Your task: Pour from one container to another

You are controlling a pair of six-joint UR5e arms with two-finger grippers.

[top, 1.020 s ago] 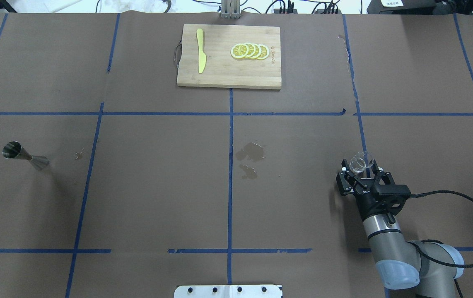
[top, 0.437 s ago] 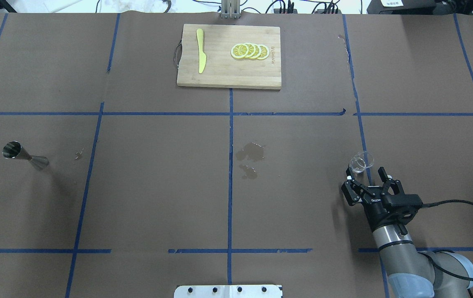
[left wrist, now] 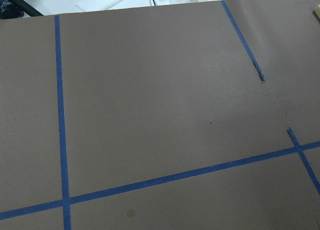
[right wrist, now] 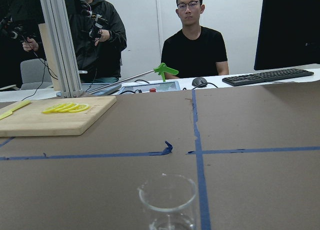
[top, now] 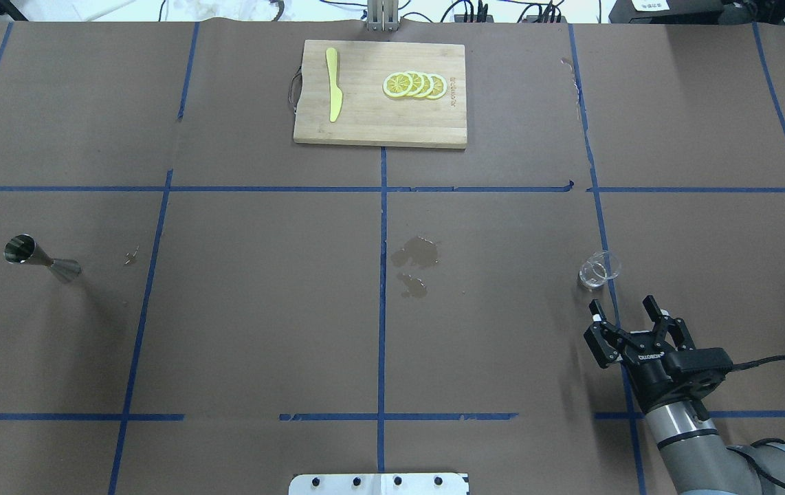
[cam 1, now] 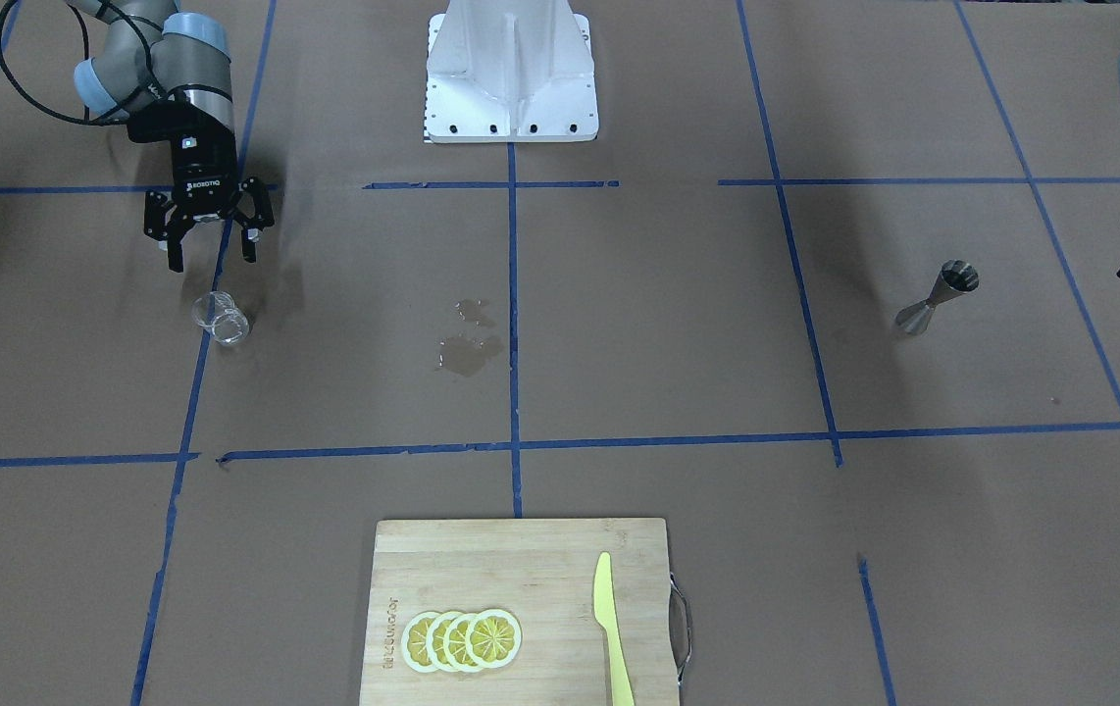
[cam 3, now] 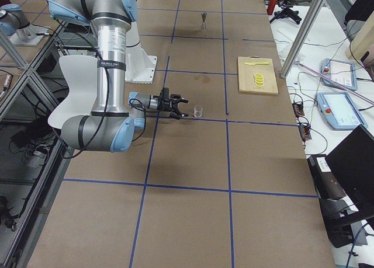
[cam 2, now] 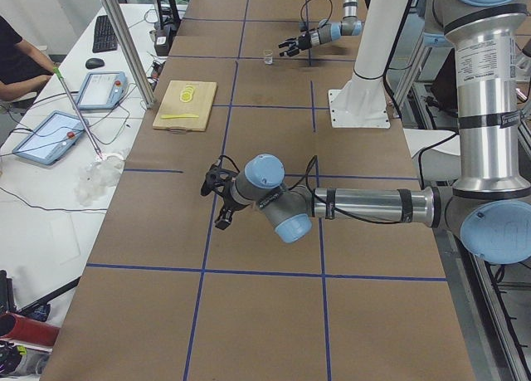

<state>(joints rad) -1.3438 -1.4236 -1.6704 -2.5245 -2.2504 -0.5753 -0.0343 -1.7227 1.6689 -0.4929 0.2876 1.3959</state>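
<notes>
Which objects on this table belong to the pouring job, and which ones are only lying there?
For the job:
- glass measuring cup
- steel jigger
- right gripper, open, apart from the cup

Only lying there:
- cutting board
- yellow knife
- lemon slices
- wet stain

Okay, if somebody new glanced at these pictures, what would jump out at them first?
Probably the wooden cutting board at the table's far edge, with bright yellow lemon slices and a yellow knife on it. Next, the right hand, open, just short of the small glass cup on the robot's right, not touching it, and the steel jigger standing alone far off on the left. A wet stain darkens the paper near the table's middle.
</notes>
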